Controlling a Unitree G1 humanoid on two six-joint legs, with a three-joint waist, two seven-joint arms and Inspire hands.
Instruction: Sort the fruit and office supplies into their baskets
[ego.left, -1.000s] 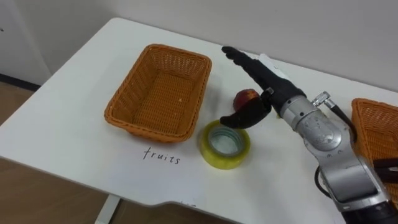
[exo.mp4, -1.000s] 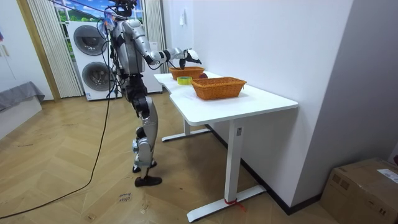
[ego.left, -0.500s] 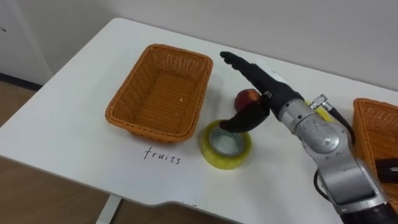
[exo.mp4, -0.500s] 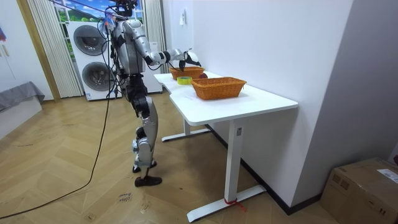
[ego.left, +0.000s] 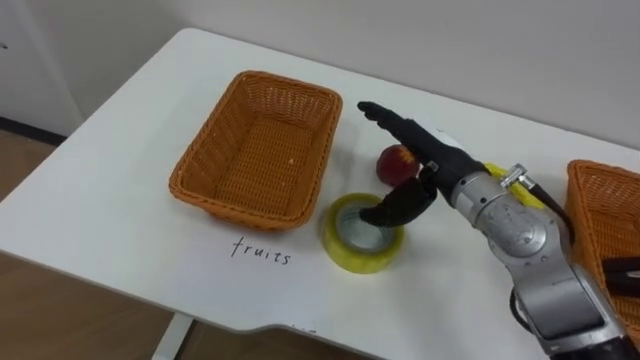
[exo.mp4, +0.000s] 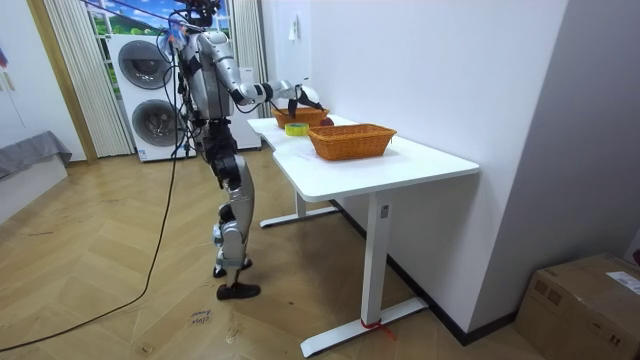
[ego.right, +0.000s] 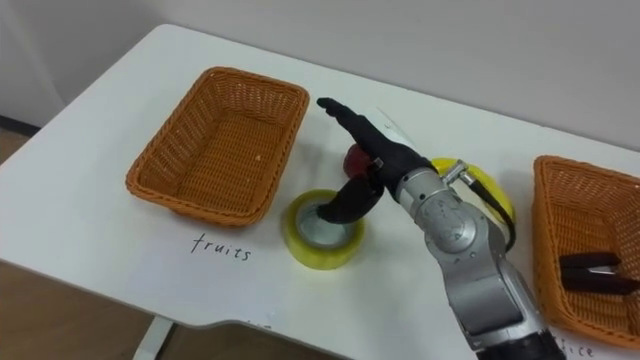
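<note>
My right hand (ego.left: 432, 162) hovers low over the yellow tape roll (ego.left: 345, 245), which lies flat on the white table just right of the empty wicker basket (ego.left: 255, 145) labelled fruits. The hand is open: its fingers stretch left and somewhat toward the back of the table, and the thumb hangs above the roll's hole. A red apple (ego.left: 396, 160) sits behind the roll, partly covered by the hand. A yellow fruit (ego.right: 487, 190) peeks out behind my forearm. In the room view I stand at the table's far end, with the right hand (exo.mp4: 297, 95) reaching over it.
A second wicker basket (ego.right: 560, 215) stands at the right edge with a dark tool (ego.right: 598, 272) inside. The table's front edge (ego.left: 200, 318) runs close below the roll, with floor beyond. A wall lies behind the table.
My right hand has come down and back toward me. Its thumb, earlier over the roll's far rim, now hangs above the hole. Roll, apple and baskets have not moved.
</note>
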